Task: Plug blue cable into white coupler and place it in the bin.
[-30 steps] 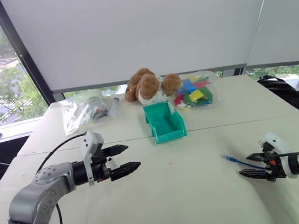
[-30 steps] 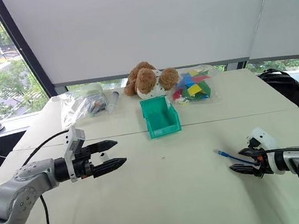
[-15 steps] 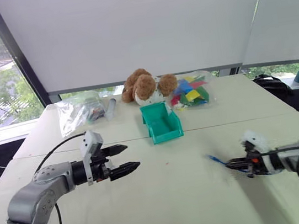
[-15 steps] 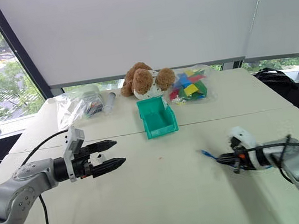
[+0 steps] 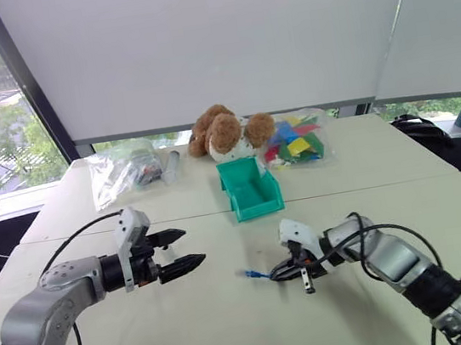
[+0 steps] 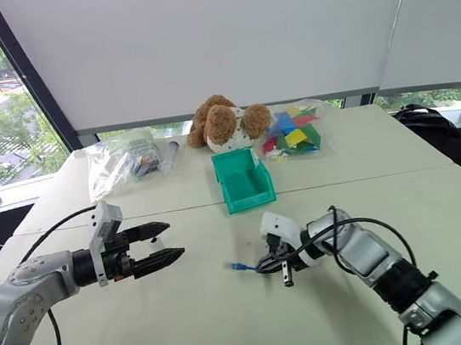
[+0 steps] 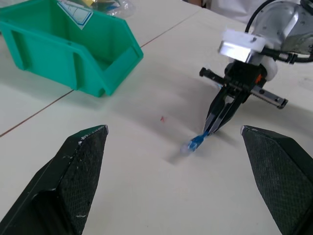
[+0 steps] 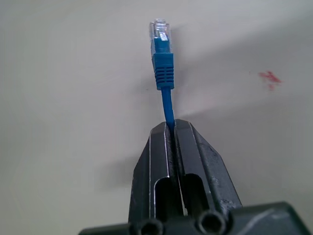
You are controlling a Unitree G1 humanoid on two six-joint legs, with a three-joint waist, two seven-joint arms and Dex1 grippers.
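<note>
While the right gripper [image 8: 170,128] pinches the blue cable [image 8: 165,83] between closed fingers, the clear plug [image 8: 160,28] sticks out just above the table [image 5: 233,309] (mid-table, near the robot's side of the teal bin [image 5: 251,188]). Well apart to the left, the left gripper [image 5: 178,251] hovers with its fingers spread wide, holding nothing.

Bare table [image 5: 234,318] between both tools

Most of the blue cable [image 8: 167,104] is hidden under and behind the body of the right pincer [image 8: 172,128], and its far end cannot be traced. The bin [image 7: 73,54] is cut off by the edge in the left wrist view. The contents of the clear bag [image 5: 127,168] at the tabletop's [image 5: 235,326] far side are too small to be told.
</note>
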